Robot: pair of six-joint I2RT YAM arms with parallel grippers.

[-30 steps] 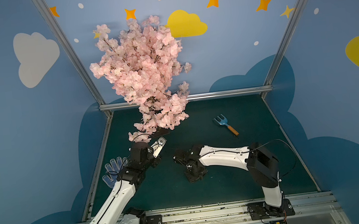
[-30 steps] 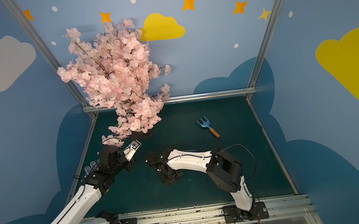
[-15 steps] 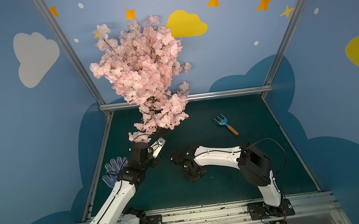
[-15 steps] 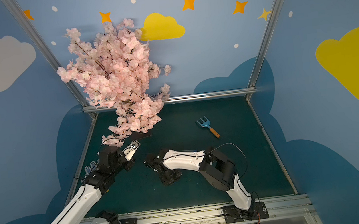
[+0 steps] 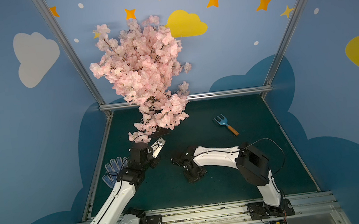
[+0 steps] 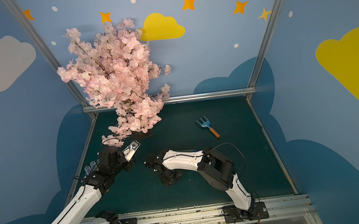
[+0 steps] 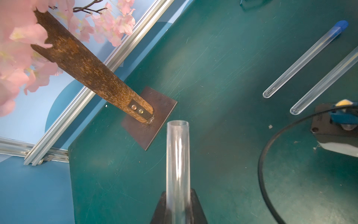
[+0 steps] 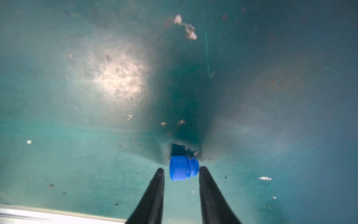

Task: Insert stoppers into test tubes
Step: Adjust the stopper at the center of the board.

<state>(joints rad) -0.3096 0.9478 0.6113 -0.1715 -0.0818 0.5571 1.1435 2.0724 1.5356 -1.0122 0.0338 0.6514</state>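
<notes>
In the left wrist view my left gripper (image 7: 178,194) is shut on a clear test tube (image 7: 177,155). Its open mouth points toward the tree's base plate. Two more test tubes lie on the green mat: one (image 7: 304,60) carries a blue stopper (image 7: 342,25), and the other (image 7: 325,81) runs off the frame edge. In the right wrist view my right gripper (image 8: 181,169) is open, low over the mat. A loose blue stopper (image 8: 183,167) lies on its side between the fingertips. In both top views the grippers (image 5: 154,161) (image 5: 176,161) sit mid-mat, and the tubes hardly show.
A pink blossom tree (image 5: 143,75) leans over the back left, its trunk bolted to a metal plate (image 7: 155,124). A blue garden fork (image 5: 225,124) lies back right. A dotted glove (image 5: 113,171) lies beside the left arm. A black cable (image 7: 263,159) loops nearby.
The right arm has shifted a little to the left, its elbow folding in. The left arm and its tube have not moved.
</notes>
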